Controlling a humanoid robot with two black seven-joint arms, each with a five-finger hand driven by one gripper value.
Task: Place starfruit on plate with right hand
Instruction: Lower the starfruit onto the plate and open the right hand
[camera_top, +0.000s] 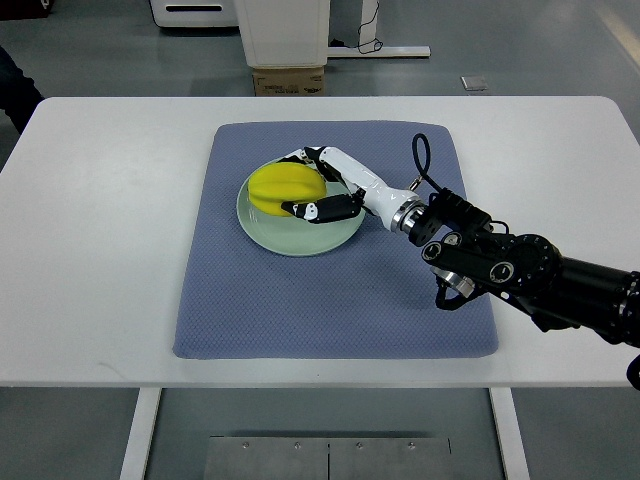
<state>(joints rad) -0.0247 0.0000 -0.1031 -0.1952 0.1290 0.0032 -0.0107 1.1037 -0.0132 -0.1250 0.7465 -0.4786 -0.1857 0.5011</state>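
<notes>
Top view: the right arm (520, 270) enters from the picture's right edge and stretches diagonally up and to the left across the blue mat (330, 300). Its dark forearm gives way to a white wrist, and the right hand (325, 185) ends over the plate (300, 240). The fingers (320, 209) are curled around the starfruit (287, 189), one black-tipped finger along its near side and others wrapping its far edge, so the hand is clamped on the fruit. The starfruit is held over the plate's upper left part, and the plate lies on the mat near the middle of the white surface (100, 250). The hand covers the fruit's right end, and whether the fruit's underside touches the plate cannot be made out. The arm's far end is cut off by the right edge.
</notes>
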